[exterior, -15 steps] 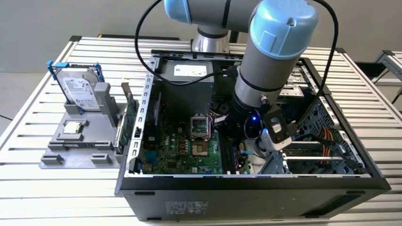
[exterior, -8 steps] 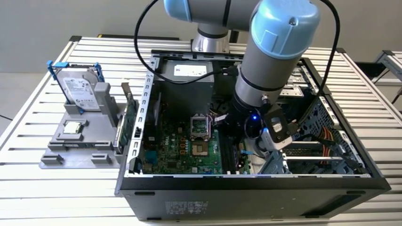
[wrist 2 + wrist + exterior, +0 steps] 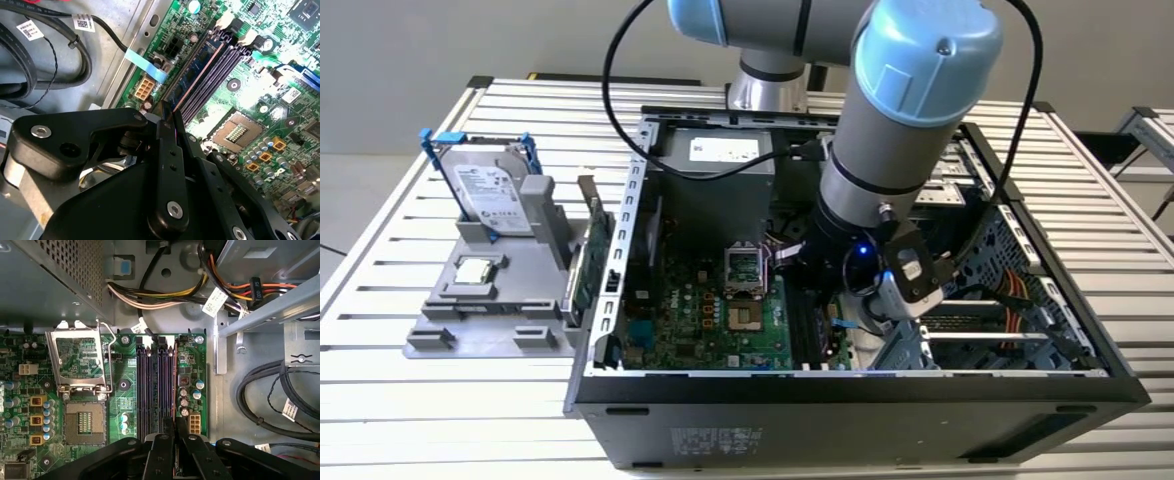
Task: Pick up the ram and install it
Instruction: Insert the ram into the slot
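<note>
The arm reaches down into the open computer case, and the gripper hangs over the memory slots, which lie just beside the processor socket. The fingers stand narrow, pinched on the near end of the ram. The stick stands on edge in the slot farthest from the processor socket, along the rim of the green board. Its dark-blue side and thin coppery edge run away from the fingertips toward the white latches at the far end. It seems to sit low in the slot, though from these angles it cannot be told whether it is fully home or only resting on the contacts.

The main risk is judged to be a tilted or offset stick. If its notch does not meet the slot's key, downward force could bend the stick or strain the board instead of seating it. Held at one end only, the far end could ride high and leave the latches open. On the side of the ram away from the processor socket, a small tan-orange connector and a few capacitors stand close, so a sideways slip could knock them.
</note>
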Available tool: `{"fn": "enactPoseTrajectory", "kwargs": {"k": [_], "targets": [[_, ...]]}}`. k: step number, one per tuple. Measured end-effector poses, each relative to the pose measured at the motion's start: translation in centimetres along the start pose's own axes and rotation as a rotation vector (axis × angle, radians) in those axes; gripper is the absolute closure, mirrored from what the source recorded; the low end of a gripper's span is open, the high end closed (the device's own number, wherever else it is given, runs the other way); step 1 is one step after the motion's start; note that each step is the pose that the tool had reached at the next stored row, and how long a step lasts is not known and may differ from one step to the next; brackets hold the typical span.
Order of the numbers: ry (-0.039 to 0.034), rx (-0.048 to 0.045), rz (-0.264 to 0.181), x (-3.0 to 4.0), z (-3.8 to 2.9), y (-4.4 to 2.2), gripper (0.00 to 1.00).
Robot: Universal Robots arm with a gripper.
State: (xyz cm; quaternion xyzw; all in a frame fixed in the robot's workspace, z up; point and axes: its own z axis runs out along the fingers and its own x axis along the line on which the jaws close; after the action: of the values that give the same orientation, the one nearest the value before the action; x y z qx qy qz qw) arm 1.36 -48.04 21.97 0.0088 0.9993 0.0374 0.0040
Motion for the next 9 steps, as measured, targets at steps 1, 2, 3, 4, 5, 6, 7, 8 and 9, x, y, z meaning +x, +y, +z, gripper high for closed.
{"fn": "enactPoseTrajectory", "kwargs": {"k": [1, 2, 3, 4, 5, 6, 7, 8, 9], "targets": [[0.0003, -0.0006, -0.003, 0.0, 0.0, -0.02, 1.0], [0.0004, -0.0018, -0.004, 0.0, -0.01, -0.03, 1.0], [0.0005, -0.0044, -0.004, 0.0, -0.01, -0.04, 1.0], [0.0005, -0.0076, -0.004, 0.0, 0.0, -0.04, 1.0], [0.0005, -0.0105, -0.004, -0.02, -0.01, -0.05, 1.0], [0.0005, -0.0126, -0.004, -0.05, -0.01, -0.05, 1.0], [0.0005, -0.0139, -0.004, -0.09, -0.01, -0.05, 1.0], [0.0005, -0.0153, -0.003, -0.14, -0.02, -0.05, 1.0], [0.0006, -0.016, -0.003, -0.2, -0.03, -0.06, 1.0]]}}
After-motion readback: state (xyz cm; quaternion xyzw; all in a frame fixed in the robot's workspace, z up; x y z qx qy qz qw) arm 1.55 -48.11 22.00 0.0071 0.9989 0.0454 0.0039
